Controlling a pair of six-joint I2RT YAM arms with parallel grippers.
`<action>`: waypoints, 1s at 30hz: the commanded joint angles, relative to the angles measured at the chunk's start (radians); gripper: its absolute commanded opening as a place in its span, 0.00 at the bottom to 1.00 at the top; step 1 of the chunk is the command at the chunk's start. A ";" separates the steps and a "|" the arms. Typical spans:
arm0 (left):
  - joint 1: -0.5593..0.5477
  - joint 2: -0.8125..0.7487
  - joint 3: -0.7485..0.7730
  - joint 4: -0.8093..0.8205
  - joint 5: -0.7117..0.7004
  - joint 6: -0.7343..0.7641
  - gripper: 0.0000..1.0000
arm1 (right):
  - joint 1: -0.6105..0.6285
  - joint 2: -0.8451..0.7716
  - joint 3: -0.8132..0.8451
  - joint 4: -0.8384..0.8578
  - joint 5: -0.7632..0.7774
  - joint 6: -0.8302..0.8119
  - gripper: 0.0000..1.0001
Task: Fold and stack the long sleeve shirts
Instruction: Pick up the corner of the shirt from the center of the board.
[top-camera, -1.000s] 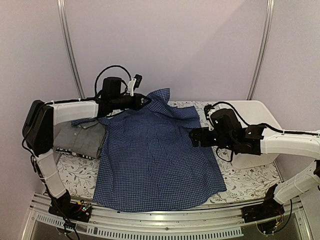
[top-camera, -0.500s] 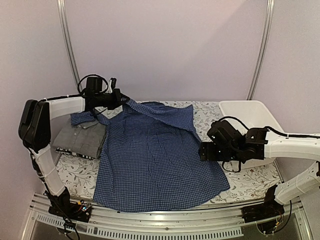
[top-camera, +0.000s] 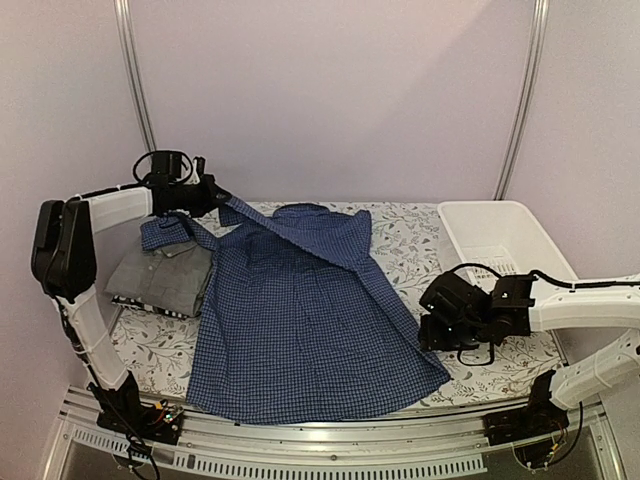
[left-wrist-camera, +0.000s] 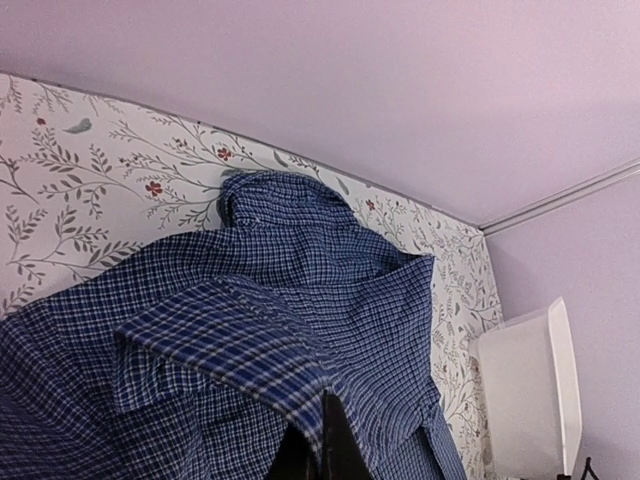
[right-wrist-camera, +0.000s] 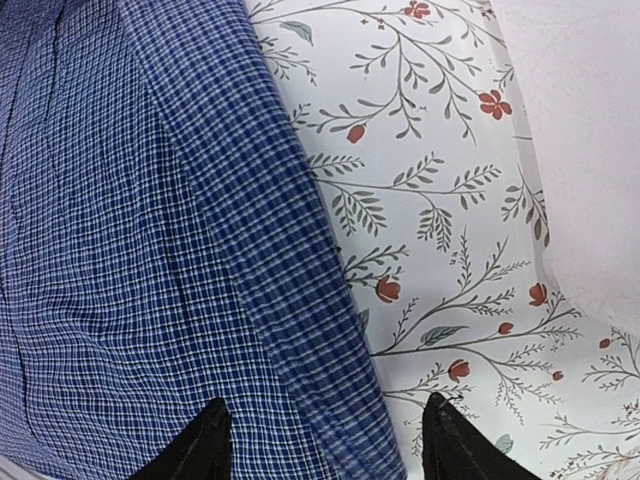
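A dark blue fine-check shirt (top-camera: 300, 320) lies spread over the middle of the table, its collar (left-wrist-camera: 285, 205) at the back. My left gripper (top-camera: 213, 196) is at the back left, raised, and shut on a fold of this shirt's cloth (left-wrist-camera: 240, 345), which stretches from it across to the shirt's right side. A grey folded shirt (top-camera: 160, 280) lies at the left, partly under the blue one. My right gripper (top-camera: 432, 328) hangs low at the blue shirt's right edge (right-wrist-camera: 320, 330), open, its fingertips (right-wrist-camera: 205, 445) on either side of that edge without gripping it.
A white plastic basket (top-camera: 505, 215) stands at the back right, just behind the right arm. The flowered tablecloth (top-camera: 505, 365) shows at the right and the back. A metal rail (top-camera: 320, 440) runs along the near edge.
My left gripper has pulled its fold of blue cloth to the left and back, stretching it. My right arm has moved nearer and to the right along the shirt's edge, its jaws narrowing.
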 joint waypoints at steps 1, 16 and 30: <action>0.039 0.028 0.093 -0.035 0.000 0.038 0.00 | 0.008 -0.034 -0.033 0.010 -0.059 0.009 0.58; 0.044 0.046 0.118 -0.039 0.024 0.040 0.00 | 0.241 0.170 0.178 -0.197 0.015 0.091 0.42; 0.044 0.055 0.120 -0.042 0.044 0.045 0.00 | 0.291 0.415 0.198 -0.126 -0.067 0.088 0.34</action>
